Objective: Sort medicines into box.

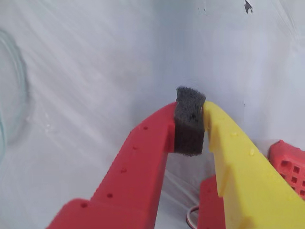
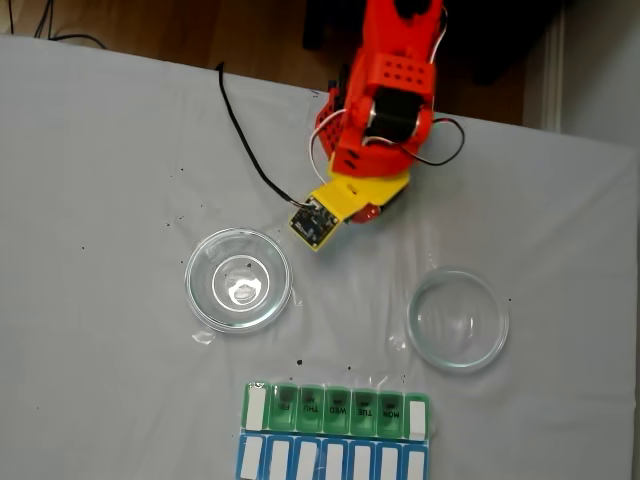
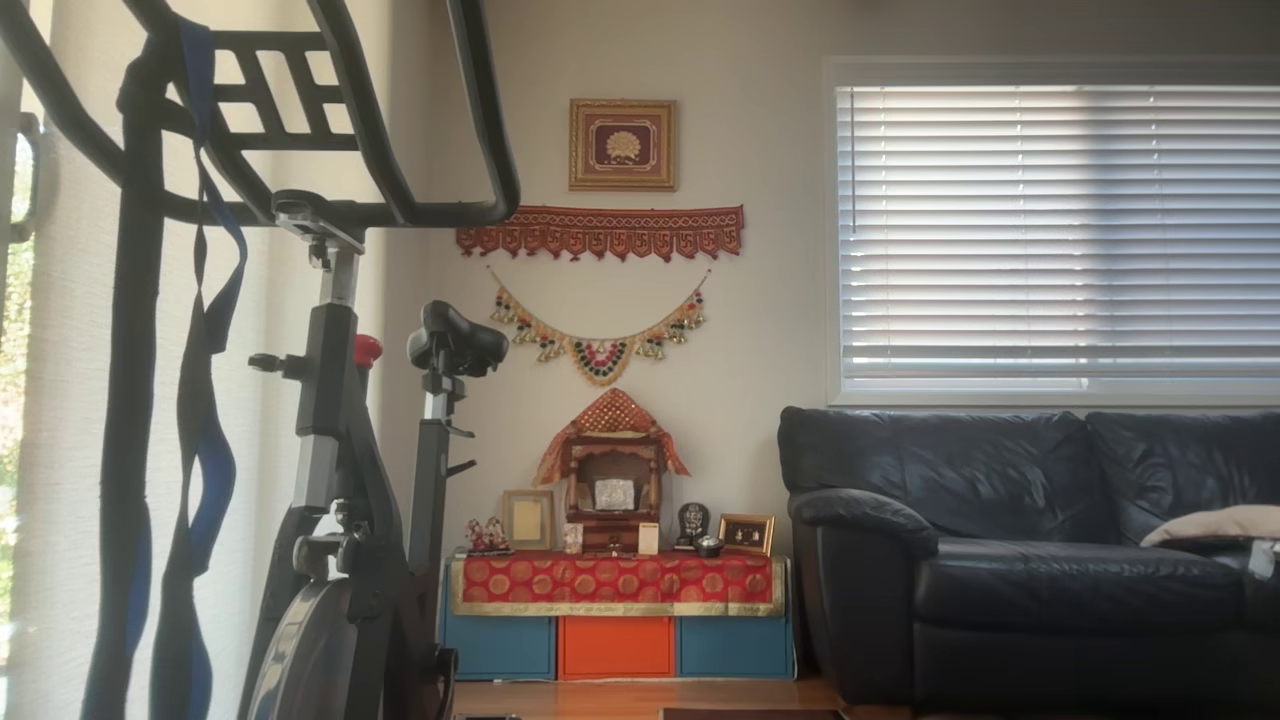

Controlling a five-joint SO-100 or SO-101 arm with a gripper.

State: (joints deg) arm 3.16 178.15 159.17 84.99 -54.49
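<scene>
Gripper (image 1: 193, 129) seen closed, jaws meeting on their own foam pad, nothing held. In fixed view, arm folded at 12 o'clock; pill box (image 2: 337, 432) at 6. No medicines discernible in either dish. Stage undetermined.

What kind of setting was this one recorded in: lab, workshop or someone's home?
Most likely a home living room. The other view shows a black leather sofa, an exercise bike and a small decorated shrine; the arm works on a cloth-covered table.

Folded arm, hand (image 1: 190, 125) with red and yellow fingers together
</scene>
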